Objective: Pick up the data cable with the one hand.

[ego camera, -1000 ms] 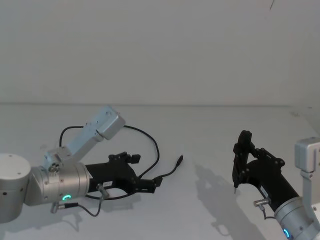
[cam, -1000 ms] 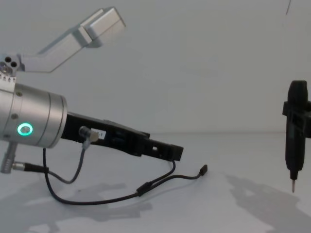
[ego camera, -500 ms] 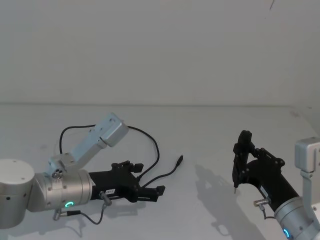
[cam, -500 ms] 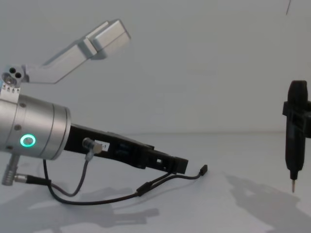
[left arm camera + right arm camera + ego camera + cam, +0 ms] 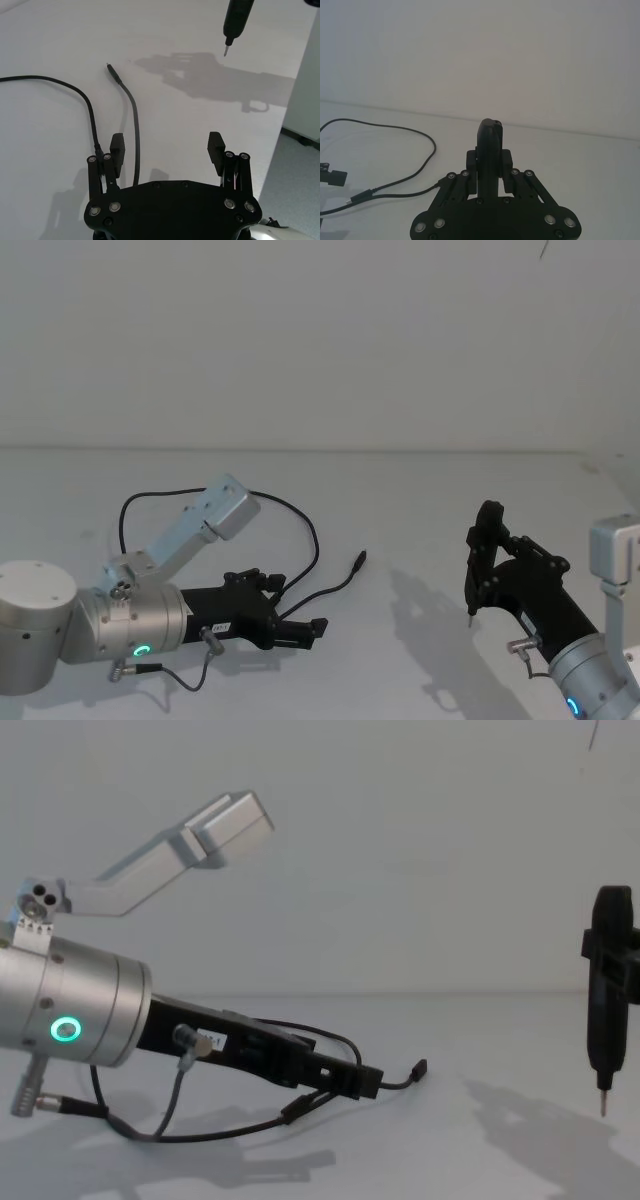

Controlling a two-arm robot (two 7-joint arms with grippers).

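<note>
Still, we judge the thin data cable [image 5: 136, 120] could slip free or get nudged along the bench [image 5: 420, 500], since it lies loose and off-centre, close beside 1 finger. We see the left gripper [image 5: 167, 145] spread wide, straddling that strand and gripping nothing. The right gripper [image 5: 480, 560] hangs parked, well apart.
</note>
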